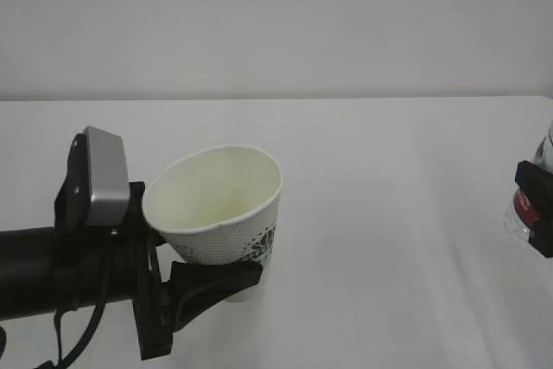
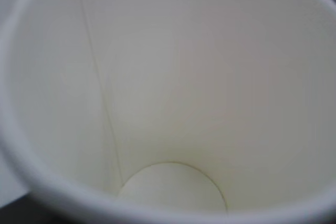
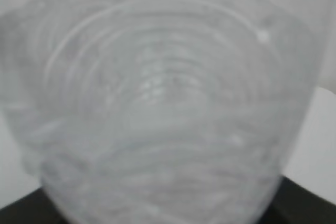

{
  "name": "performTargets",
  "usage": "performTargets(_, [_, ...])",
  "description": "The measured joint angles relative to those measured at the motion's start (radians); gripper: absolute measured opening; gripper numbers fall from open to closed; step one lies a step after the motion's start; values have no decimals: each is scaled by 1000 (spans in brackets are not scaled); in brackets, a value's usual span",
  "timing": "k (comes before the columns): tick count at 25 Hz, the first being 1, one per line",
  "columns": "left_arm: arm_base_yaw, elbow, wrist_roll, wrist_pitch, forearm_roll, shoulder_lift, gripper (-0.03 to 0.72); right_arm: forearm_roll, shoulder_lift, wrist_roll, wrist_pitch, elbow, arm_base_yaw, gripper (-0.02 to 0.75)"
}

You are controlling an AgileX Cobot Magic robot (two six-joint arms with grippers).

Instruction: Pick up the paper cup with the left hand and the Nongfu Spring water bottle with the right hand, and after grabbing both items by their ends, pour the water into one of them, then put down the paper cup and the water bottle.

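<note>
Paper cup sat tilted in left gripper, black fingers clamped low on wall, clear of table. Interior dry. Thin wall: likely crushes if squeezed. Nongfu Spring water bottle at right edge, right gripper closed around it; ribbed plastic, probably slippery.

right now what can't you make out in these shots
- Water bottle: exterior view, cut off by the right edge; top and base unseen.
- Right gripper: mostly out of frame; its fingers barely show.
- Bottle in the right wrist view: blurred, fills the frame; water level unreadable.
- Paper cup: print too small to read; the left gripper hides part of its base.
</note>
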Motion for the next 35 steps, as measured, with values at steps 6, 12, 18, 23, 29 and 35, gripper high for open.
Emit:
performTargets(6, [-36,-24,0,27,2,41,510,-10,19,0,0,0,0,450])
performTargets(12, [-40,-26,0,41,6,46,503,-33,40,0,0,0,0,450])
performTargets(18, [-44,-54,-2,47,40,47,501,-106,67,0,2,-11,0,450])
performTargets(23, [-60,-81,-14,69,47,47,501,-141,75,0,2,-19,0,450])
performTargets(29, [-60,-85,-27,69,83,47,501,-215,77,0,6,-41,0,450])
performTargets(35, [-60,-85,-30,67,131,47,501,-322,77,20,19,-70,0,450])
